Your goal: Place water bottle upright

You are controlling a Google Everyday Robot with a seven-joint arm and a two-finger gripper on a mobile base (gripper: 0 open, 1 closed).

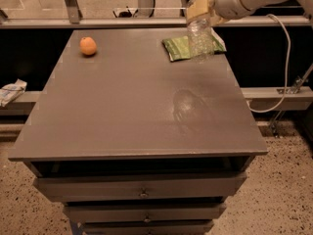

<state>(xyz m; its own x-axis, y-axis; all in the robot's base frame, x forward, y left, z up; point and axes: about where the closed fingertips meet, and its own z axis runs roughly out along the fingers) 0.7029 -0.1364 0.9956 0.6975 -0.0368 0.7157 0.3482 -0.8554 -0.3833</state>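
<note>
Gripping the water bottle by its upper body, my pincer is closed on it, the body hanging straight below, long axis near vertical, cap up, base by the green packet on the bench beneath; I cannot tell if it touches.

Gripper (upper right) grips water bottle.
</note>
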